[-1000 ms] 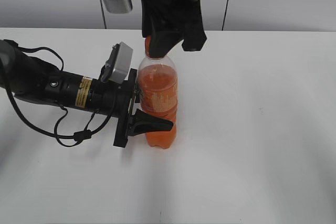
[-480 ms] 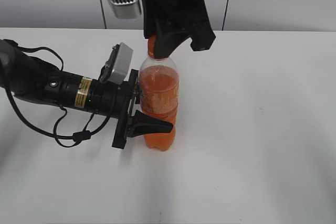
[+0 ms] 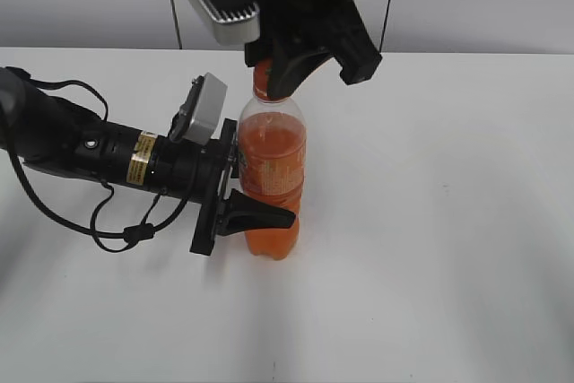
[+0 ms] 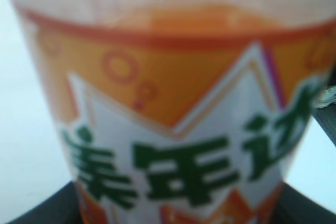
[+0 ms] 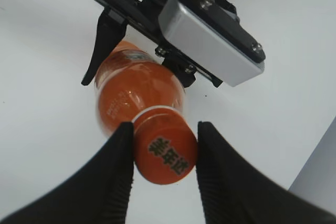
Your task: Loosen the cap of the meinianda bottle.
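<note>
The meinianda bottle [image 3: 271, 163] stands upright on the white table, full of orange drink, with an orange-and-yellow label. My left gripper [image 3: 258, 196] is shut on its lower body from the left; the label fills the left wrist view [image 4: 178, 129]. My right gripper [image 3: 274, 78] comes down from above and is shut on the orange cap [image 3: 262, 79]. In the right wrist view the two black fingers [image 5: 164, 148] press both sides of the cap [image 5: 165, 151], with the bottle's shoulder [image 5: 131, 95] below it.
The left arm [image 3: 108, 154] lies low across the table's left side with loose cables [image 3: 126, 230]. Its silver wrist camera [image 3: 202, 107] sits just left of the bottle's shoulder. A grey wall stands behind the table.
My right gripper has turned about the cap, its silver wrist camera swinging right and lower. The bottle and left gripper have barely shifted.
</note>
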`<state>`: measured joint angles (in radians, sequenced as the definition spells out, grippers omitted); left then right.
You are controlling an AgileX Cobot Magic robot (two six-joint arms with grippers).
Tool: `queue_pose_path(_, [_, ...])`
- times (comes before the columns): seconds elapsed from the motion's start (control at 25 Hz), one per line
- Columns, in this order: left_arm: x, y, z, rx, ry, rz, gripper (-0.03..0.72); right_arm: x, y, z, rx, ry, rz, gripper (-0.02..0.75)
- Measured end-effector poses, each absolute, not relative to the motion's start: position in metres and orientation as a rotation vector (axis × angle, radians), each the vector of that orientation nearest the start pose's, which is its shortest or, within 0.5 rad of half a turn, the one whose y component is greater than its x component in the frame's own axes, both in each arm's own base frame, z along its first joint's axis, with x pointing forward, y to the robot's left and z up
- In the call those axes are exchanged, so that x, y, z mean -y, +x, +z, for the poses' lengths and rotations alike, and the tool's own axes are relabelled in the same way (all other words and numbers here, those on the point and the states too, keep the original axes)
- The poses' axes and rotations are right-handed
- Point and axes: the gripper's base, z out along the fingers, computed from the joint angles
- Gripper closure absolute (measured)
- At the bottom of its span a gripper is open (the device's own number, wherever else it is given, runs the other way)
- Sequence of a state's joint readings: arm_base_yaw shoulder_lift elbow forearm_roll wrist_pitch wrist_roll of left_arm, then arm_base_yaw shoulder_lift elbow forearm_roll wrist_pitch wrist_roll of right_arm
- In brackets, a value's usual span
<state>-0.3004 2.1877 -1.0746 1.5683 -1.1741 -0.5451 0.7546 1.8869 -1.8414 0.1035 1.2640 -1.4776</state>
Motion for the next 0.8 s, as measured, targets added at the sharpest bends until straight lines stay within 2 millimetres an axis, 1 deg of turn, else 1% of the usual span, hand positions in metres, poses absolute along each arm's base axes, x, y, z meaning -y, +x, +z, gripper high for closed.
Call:
queue_pose_path(0.2, [0.1872, 0.321, 0.0978, -1.369, 1.545, -1.061, 0.286, -0.2839, 0.2889, 0.3266, -1.116, -2.549, -0.061, 0.466])
queue_pose_path(0.36, [0.1872, 0.3208, 0.0977, -1.368, 1.548, -1.061, 0.286, -0.2839, 0.2888, 0.3266, -1.065, -2.572, -0.071, 0.466])
queue_pose_path(0.48, [0.1872, 0.3208, 0.0977, -1.369, 1.548, -1.061, 0.286, -0.2838, 0.2888, 0.3266, -1.061, -2.574, -0.072, 0.466])
queue_pose_path(0.8, [0.1871, 0.3206, 0.0976, -1.37, 1.55, -1.063, 0.286, -0.2837, 0.2889, 0.3266, -1.13, -2.544, -0.061, 0.465])
